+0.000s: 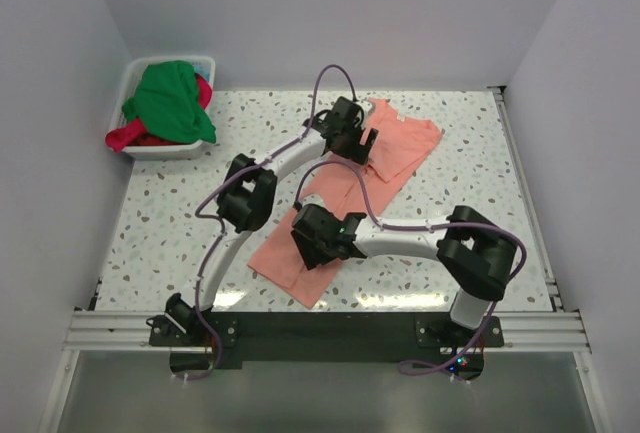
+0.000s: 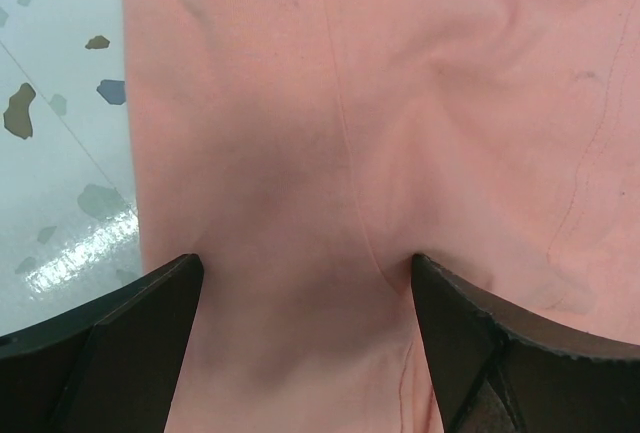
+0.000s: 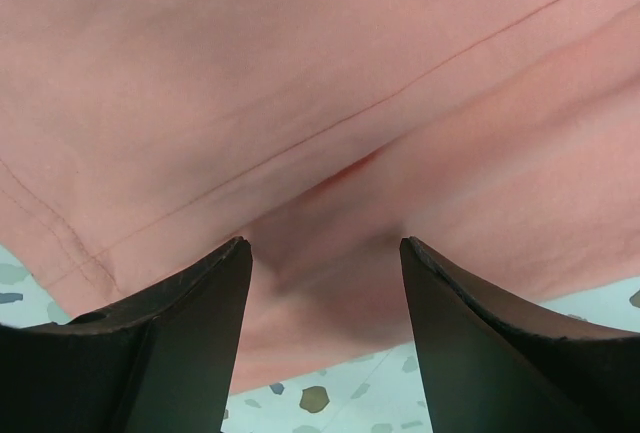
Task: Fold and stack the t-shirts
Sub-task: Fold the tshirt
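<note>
T-shirts are seen in two places from the top camera. A salmon-pink t-shirt point(image 1: 405, 143) is spread on the speckled table point(image 1: 180, 223), running slantwise from the far middle toward the near edge, with one sleeve shown at its far right. A green t-shirt point(image 1: 170, 103) is heaped in a white tub point(image 1: 165, 151) at the far left corner, and a red t-shirt point(image 1: 125, 138) is bunched under it and hangs over the tub's left rim. The left hand point(image 1: 355, 138) is held over the far part of the pink shirt, and the right hand point(image 1: 318, 243) over its near part. The two are well apart along the cloth.

From the left wrist camera, the left hand point(image 2: 303, 268) is shown with its jaws spread wide, and nothing is held between them. Both tips are set down at the pink cloth point(image 2: 350, 103), which lies flat with a seam running between them. A strip of table point(image 2: 60, 153) is seen to the left of the shirt's edge.

From the right wrist camera, the right hand point(image 3: 325, 248) is shown with its jaws moderately apart, gripping nothing. The pink cloth point(image 3: 300, 73) fills the view, and a low ridge of it is raised between the tips. A stitched hem is seen at the left, and the table point(image 3: 330, 398) shows just below the shirt's edge.
</note>
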`<action>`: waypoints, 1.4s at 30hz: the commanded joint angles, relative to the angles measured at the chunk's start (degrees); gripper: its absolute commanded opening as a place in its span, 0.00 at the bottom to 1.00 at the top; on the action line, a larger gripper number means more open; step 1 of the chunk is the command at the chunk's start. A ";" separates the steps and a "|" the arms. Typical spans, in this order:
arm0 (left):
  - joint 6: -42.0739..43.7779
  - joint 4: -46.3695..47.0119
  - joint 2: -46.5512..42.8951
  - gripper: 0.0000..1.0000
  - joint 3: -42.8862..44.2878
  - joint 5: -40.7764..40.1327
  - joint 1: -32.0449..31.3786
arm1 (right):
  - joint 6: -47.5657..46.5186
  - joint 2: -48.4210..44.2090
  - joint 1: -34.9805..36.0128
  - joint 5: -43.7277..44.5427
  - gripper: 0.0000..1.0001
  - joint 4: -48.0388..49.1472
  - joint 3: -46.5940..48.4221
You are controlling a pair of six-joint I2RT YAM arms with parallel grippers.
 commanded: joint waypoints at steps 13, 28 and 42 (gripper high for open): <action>-12.61 -0.97 -2.34 0.90 -6.43 -19.68 1.90 | 1.06 1.40 2.71 -0.87 0.64 -2.99 -1.87; -21.96 0.51 -7.09 0.90 -14.17 -24.37 4.89 | -1.75 -7.04 4.03 1.07 0.65 -14.69 -4.33; -29.51 -5.81 -10.17 0.91 -15.49 -30.60 5.16 | -0.88 -11.34 4.03 4.23 0.64 -18.47 -3.54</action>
